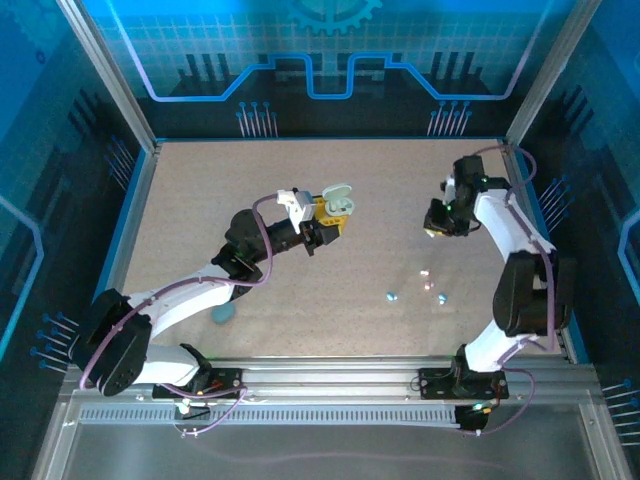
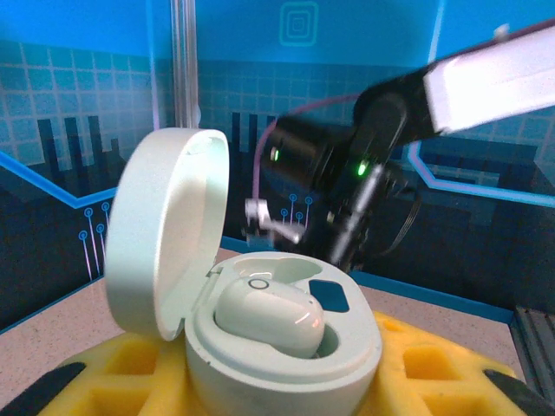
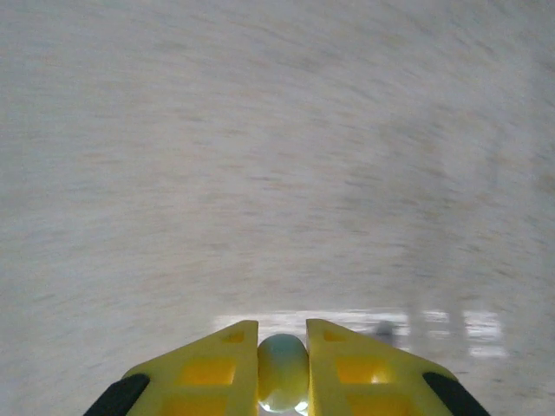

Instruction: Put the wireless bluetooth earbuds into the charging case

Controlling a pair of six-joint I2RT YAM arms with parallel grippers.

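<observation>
Nearest the left wrist lens, your yellow fingers (image 2: 104, 374) sit on either side of the charging case (image 2: 286, 368). The left gripper (image 1: 327, 226) is clamped on the case's base and holds it over the middle of the table (image 1: 300, 300). The lid (image 2: 165, 234) is swung open and stands upright on the left of that view. One whitish seated earbud (image 2: 269, 316) lies in the case, and the socket (image 2: 329, 295) just to its right shows its dark blue floor. Beyond the case you see the right arm (image 2: 364, 165), out of focus.

In the right wrist view, your right gripper (image 3: 283, 338) has its yellow pads pressed together on a pale earbud (image 3: 283, 374), pinched between the tips. The table under it is blurred. From above, the right gripper is level with the case, to its right and well apart from it.

Four loose pieces lie on the table nearer the bases than the right gripper. A whitish piece (image 1: 424, 272) is closest to it, with two pale blue pieces (image 1: 392, 296) and a pink piece (image 1: 441, 298) further back toward you. A pale blue rounded thing (image 1: 222, 313) lies against the left forearm, partly hidden, so you cannot tell what it is.
</observation>
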